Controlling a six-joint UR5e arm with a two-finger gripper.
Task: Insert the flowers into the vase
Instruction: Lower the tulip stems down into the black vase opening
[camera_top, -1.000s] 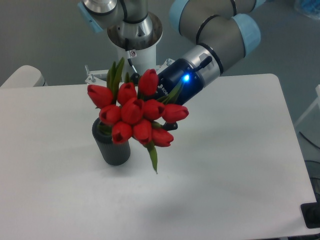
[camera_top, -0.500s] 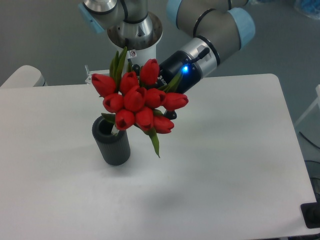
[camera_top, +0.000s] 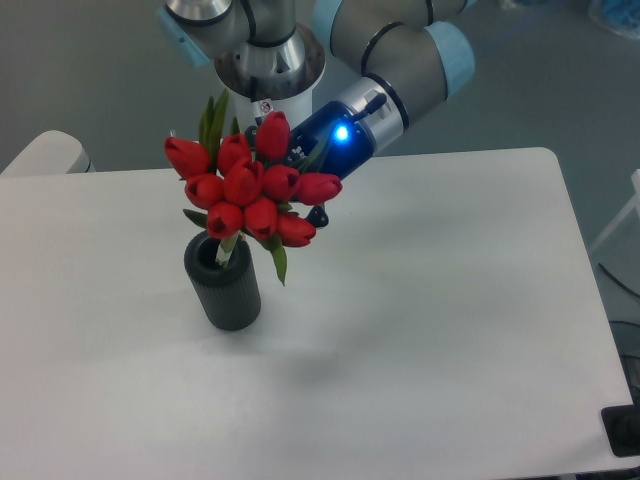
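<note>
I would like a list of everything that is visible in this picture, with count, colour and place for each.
flowers: one bunch, red heads with green leaves, held above the vase, pale stems reaching into its mouth
vase: one, dark grey, ribbed, upright on the left part of the table
table: one, white, fills most of the view
dark object: one, black, at the table's lower right edge
gripper: one, dark with a blue light, behind the flowers, fingers mostly hidden

One bunch of flowers (camera_top: 248, 190) with about nine red tulip heads, one dark ribbed vase (camera_top: 225, 294), one white desk (camera_top: 430, 330), one robot arm (camera_top: 385, 60)
</note>
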